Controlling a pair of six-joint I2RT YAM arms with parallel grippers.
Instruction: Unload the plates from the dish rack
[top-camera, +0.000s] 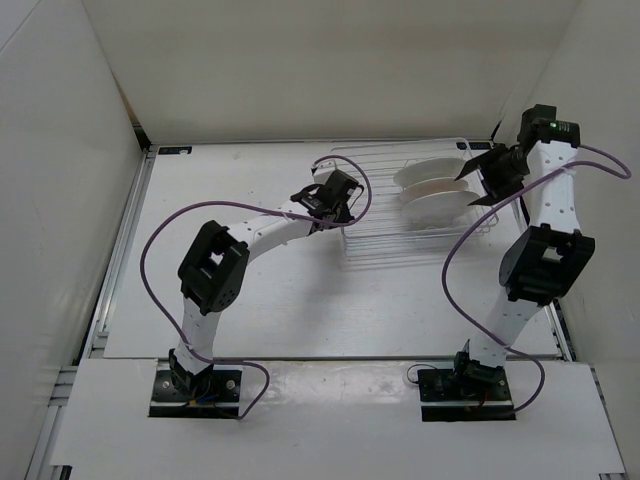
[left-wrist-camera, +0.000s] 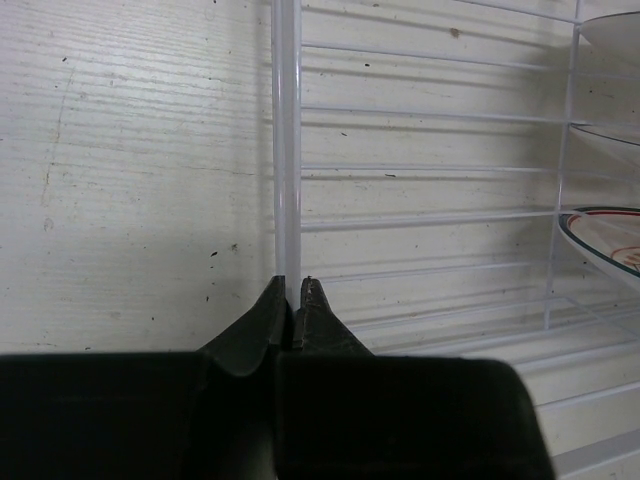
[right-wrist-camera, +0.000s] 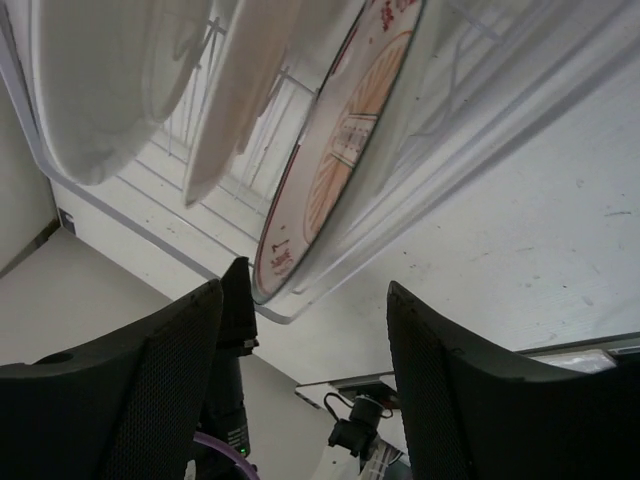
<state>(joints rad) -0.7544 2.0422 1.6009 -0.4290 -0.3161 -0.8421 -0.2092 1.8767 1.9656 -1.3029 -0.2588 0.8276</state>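
White thin-wire rectangular dish rack (top-camera: 375, 236): flat on table, far right of centre, long side running left-right, parallel bars. Round shallow plate with orange sunburst centre and red-patterned rim (right-wrist-camera: 345, 150): on edge in rack, tilted, face showing. Round plate with plain white underside (right-wrist-camera: 105, 90): on edge near it, leaning same way. Top view: plates in rack's right half.

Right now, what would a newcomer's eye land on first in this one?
The white plates standing upright in the dish rack, on the far side and right of centre, stand out first. The right gripper hangs open around the rim of the orange-patterned plate, while the left gripper pinches the rack's left edge wire.
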